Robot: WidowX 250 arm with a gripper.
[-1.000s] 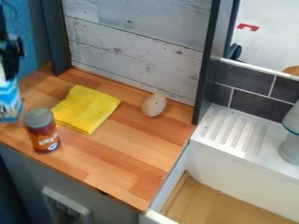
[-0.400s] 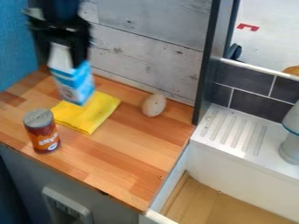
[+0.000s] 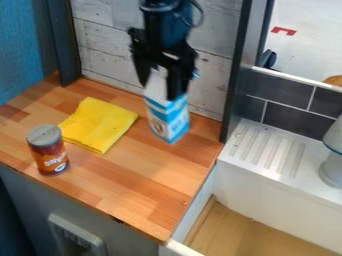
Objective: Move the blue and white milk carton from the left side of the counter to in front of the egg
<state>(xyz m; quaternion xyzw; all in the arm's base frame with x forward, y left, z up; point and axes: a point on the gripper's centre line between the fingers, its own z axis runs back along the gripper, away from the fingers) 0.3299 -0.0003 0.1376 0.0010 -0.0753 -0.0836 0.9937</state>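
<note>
The black gripper (image 3: 159, 89) hangs in the upper middle, in front of the grey plank wall, shut on the white top of a blue and white carton (image 3: 167, 117). The carton is roughly upright with a slight tilt, over the back right part of the wooden counter; whether its bottom touches the wood I cannot tell. It hides the spot where an egg-like object lay. To its left a folded yellow cloth (image 3: 99, 125) lies flat. A dark red can (image 3: 48, 150) with a grey lid stands upright near the counter's front left edge.
The wooden counter (image 3: 150, 192) ends at the right beside a white sink unit with a ribbed drainboard (image 3: 270, 150). A grey-white object (image 3: 334, 162) stands at the right edge. A dark post (image 3: 238, 75) rises at the counter's back right corner, and plank wall closes the back.
The gripper has moved from the left edge to the right with the carton, passing over the cloth. The carton now covers the egg-like object's spot. Cloth and can have not moved.
</note>
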